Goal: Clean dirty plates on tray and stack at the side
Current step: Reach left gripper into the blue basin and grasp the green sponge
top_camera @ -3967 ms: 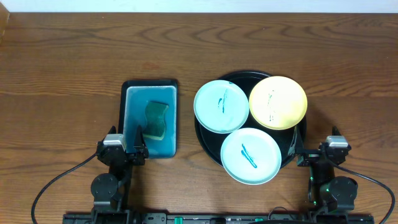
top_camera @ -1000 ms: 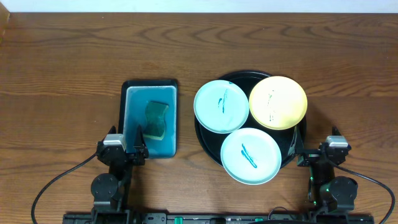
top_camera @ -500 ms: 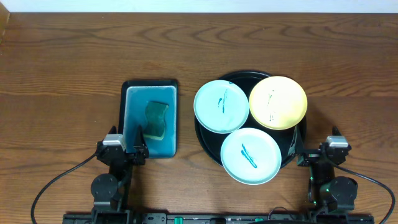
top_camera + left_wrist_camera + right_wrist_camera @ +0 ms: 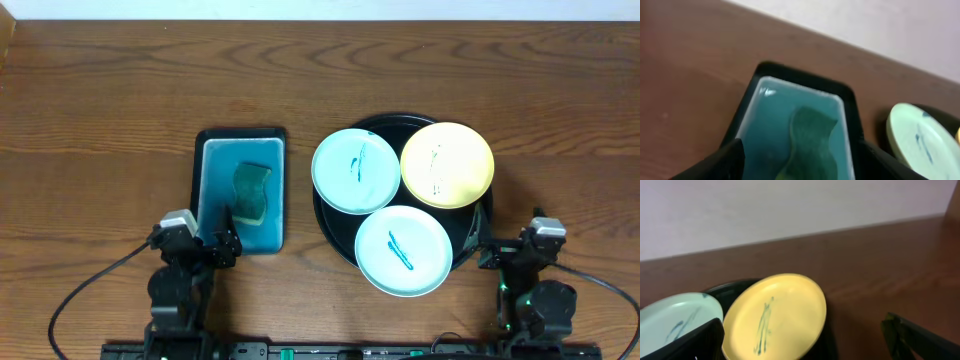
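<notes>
Two grippers sit low at the near edge, nothing held. Left gripper (image 4: pixel 222 242) has its jaws apart, fingertips just over the near end of the basin (image 4: pixel 197 190); its wrist view looks along the teal well. Right gripper (image 4: pixel 478 248) has its jaws wide apart too, just beside the near-right rim of the tray (image 4: pixel 392 120), and is empty. The task looks unstarted: all plates are on the tray, none stacked at the side.

Sponge (image 4: pixel 252 190) lies flat in the basin, about mid-well, greenish with wavy edges. The likely step is the left arm fetching it. To do it well, come down over the sponge's middle with fingers across its narrow width and clear of the basin walls. Close enough to hold it, not wring it. Lift straight up so the basin does not drag.

Near plate (image 4: pixel 403 250) is mint with a teal scribble and overhangs the tray's near rim. It is probably first to wipe, being closest to both arms. It could tip or slide under a push, so the right gripper should pin its rim. Wiping pressure should stay over the part the tray backs.

Left plate (image 4: pixel 356 170), mint and scribbled, overhangs the tray's left rim. Yellow plate (image 4: pixel 447 164), with a faint scribble, sits far right and appears to lap over the left plate's edge. Table (image 4: pixel 560 120) right of the tray has room for the stack.
</notes>
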Controlling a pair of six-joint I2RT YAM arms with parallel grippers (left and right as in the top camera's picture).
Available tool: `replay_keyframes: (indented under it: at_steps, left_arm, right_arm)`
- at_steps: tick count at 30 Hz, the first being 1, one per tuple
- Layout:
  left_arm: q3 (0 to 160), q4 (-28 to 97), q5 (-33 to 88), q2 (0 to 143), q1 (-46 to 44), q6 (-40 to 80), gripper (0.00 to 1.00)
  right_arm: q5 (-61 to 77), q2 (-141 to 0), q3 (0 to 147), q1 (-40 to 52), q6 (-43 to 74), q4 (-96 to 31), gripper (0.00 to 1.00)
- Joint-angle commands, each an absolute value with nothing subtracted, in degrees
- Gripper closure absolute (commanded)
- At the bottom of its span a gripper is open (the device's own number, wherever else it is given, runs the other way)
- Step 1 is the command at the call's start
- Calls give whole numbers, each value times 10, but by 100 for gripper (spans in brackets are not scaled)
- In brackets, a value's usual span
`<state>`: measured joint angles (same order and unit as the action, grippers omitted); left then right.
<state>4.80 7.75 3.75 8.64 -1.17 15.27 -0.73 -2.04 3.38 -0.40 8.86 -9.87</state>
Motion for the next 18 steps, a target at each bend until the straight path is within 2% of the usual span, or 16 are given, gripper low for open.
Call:
replay_keyframes:
  at_steps: [1,7,12,18]
  left_arm:
    - [108,77,40,157,-9,162,27]
    - [192,103,41,304,-9,162,27]
    - [270,148,92,427,-9,142,27]
    - [381,259,101,543,-10,137,27]
  right_arm:
    - [-15,-57,86,1,118,-130,1]
    - [-2,-166,163,1,120,-173,1]
    - [63,-278,228,1,120,-194,1]
    - [67,-425,342,1,122,-314,1]
